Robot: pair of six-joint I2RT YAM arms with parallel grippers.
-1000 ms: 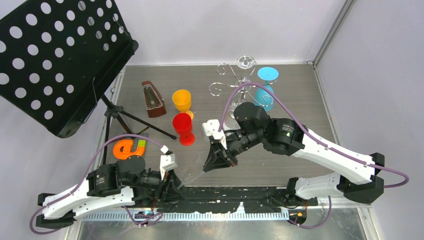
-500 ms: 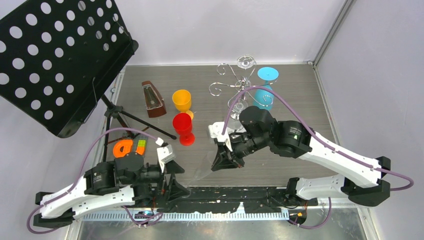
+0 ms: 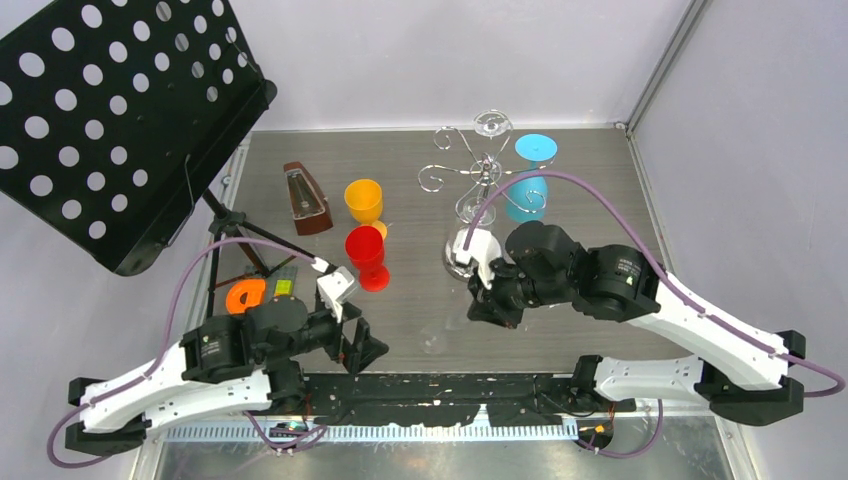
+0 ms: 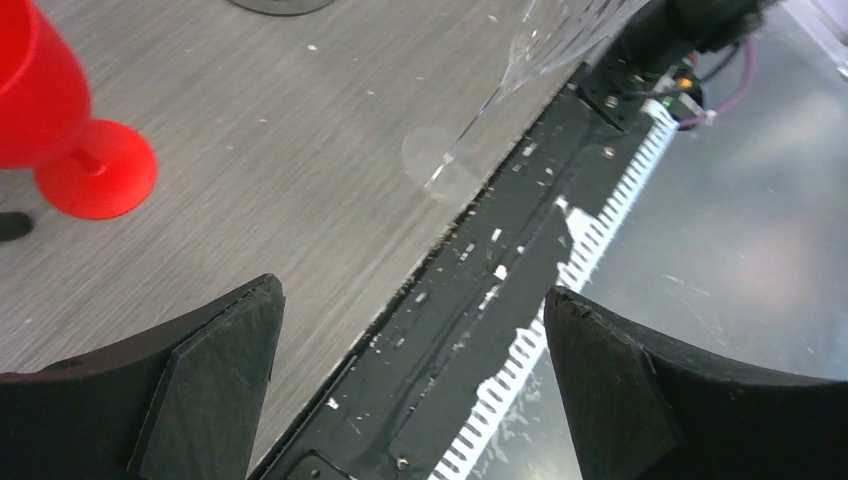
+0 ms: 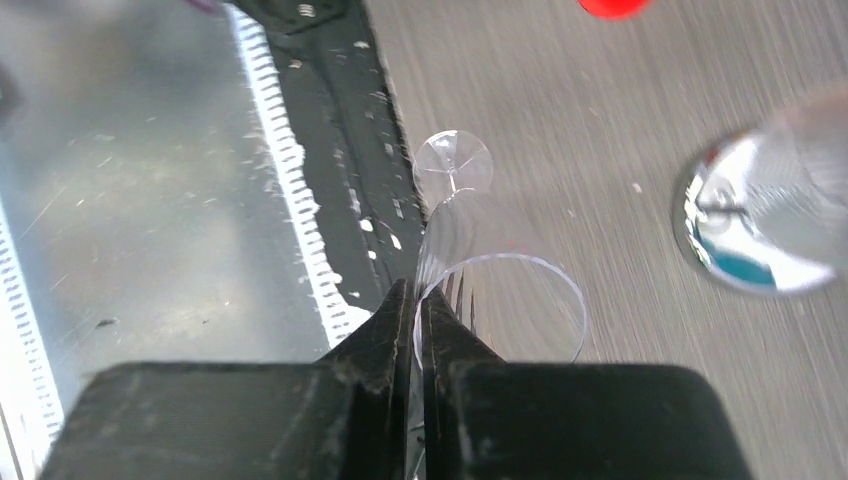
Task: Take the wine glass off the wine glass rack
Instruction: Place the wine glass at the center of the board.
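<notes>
Fingers (image 4: 215,370) of the left gripper (image 4: 412,300) are spread wide and grip nothing. From my seat I see them hanging over the table's near edge, above the black mounting rail (image 4: 470,290).

Just beyond, the right gripper (image 5: 415,295) is pinched tight on the rim of the wine glass (image 5: 470,215), and the rim runs into the narrow slit between its fingers. I have the glass tilted, with its foot pointing toward the near edge and the left arm and its bowl up at the right gripper. Whether the foot touches the table (image 3: 600,180) I cannot tell. The glass is off the wine glass rack (image 3: 482,165) and well apart from it, on the near side.

Left of the glass a red goblet (image 3: 368,255) stands upright. Farther back, the rack's mirrored base (image 5: 745,215) sits beside the right wrist. A blue glass (image 3: 527,190) is at the rack's right side and another clear glass (image 3: 492,123) at its far side. A yellow cup (image 3: 364,200) and a metronome (image 3: 306,198) stand at the far left.
</notes>
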